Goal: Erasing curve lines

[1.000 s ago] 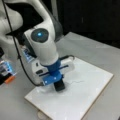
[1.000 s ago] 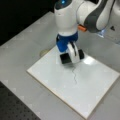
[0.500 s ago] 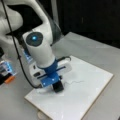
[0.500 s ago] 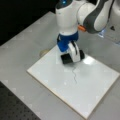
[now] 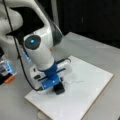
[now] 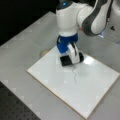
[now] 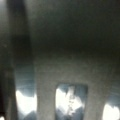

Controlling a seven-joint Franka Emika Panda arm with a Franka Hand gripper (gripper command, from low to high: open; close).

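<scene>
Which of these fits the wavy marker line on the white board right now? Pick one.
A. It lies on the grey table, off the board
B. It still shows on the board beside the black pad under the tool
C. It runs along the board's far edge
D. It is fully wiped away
B: in both front views the curve line shows on the white board, starting right by the black pad under the tool.

1. A grey desk (image 5: 105,57) carries everything here.
2. A white board (image 6: 95,92) lies flat on it.
3. In a front view, blue and orange items (image 5: 7,72) sit at the desk's left edge.
</scene>
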